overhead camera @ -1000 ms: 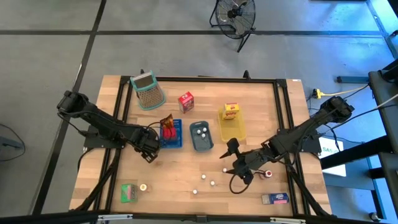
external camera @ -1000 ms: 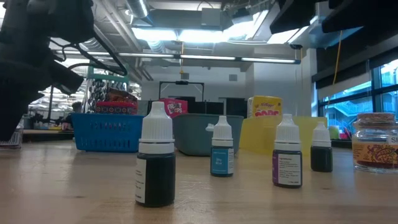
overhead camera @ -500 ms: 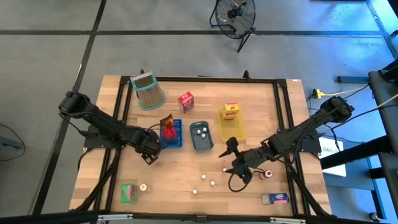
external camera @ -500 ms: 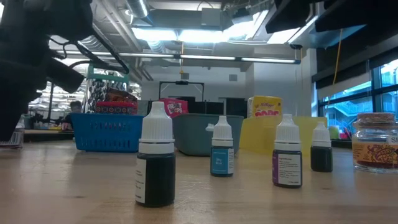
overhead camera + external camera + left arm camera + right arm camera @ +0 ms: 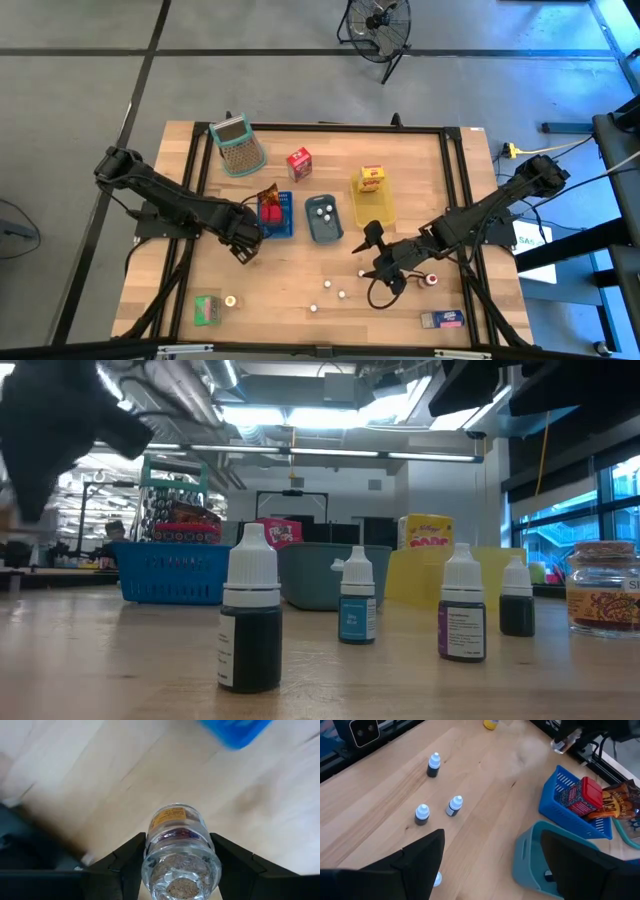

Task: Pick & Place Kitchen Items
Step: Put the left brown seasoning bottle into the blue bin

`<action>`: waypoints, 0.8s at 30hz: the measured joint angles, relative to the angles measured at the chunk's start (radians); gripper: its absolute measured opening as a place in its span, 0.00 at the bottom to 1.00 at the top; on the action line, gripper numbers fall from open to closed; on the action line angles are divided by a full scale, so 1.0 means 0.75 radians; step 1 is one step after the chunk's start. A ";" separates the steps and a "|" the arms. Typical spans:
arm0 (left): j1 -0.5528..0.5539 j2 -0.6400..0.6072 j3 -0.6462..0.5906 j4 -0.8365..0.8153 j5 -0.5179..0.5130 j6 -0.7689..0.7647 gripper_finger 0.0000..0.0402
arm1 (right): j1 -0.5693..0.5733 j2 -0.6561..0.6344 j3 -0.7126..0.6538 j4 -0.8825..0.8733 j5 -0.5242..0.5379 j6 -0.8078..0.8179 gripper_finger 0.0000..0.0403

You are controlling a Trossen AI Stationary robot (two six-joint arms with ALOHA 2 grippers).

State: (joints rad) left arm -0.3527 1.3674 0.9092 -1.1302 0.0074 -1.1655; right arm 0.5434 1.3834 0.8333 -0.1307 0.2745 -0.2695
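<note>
Your left gripper [image 5: 177, 870] is clamped on a small clear jar [image 5: 177, 847] with a yellow label, lifted over bare wood just beside the blue tray [image 5: 277, 216]. Carry it level and set it fully inside a tray wall before letting go; glass slips if tilted. Your right gripper [image 5: 383, 270] hangs spread wide and empty above the dropper bottles [image 5: 453, 805] near the grey-blue tray [image 5: 540, 855]. From overhead the jar is hidden under the left wrist, but its lid shows in the left wrist view.

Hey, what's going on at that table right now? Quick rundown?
Left tool shut on small jar, beside blue tray. Right tool open, over scattered dropper bottles. Nothing in the way.
</note>
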 joint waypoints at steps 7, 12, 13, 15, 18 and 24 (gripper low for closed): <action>0.047 -0.001 0.106 0.003 -0.107 -0.225 0.48 | 0.001 0.000 0.000 -0.009 -0.055 -0.006 0.82; 0.090 -0.002 0.176 0.017 -0.015 -0.315 0.48 | 0.001 0.000 0.000 -0.011 -0.059 -0.027 0.82; 0.090 -0.002 0.192 0.019 -0.016 -0.315 0.48 | 0.001 0.000 0.000 -0.016 -0.063 -0.037 0.82; 0.090 -0.002 0.221 0.029 -0.017 -0.323 0.48 | 0.001 0.000 0.000 -0.036 -0.092 -0.046 0.83; 0.090 -0.002 0.248 0.089 -0.032 -0.345 0.48 | 0.001 0.000 0.000 -0.074 -0.135 -0.050 0.83; 0.115 0.024 0.255 0.151 -0.111 -0.339 0.49 | 0.001 0.000 0.000 -0.133 -0.219 -0.035 0.83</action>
State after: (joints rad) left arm -0.2666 1.3852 1.1004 -1.0167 -0.0761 -1.4197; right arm 0.5438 1.3834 0.8333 -0.2305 0.1100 -0.2958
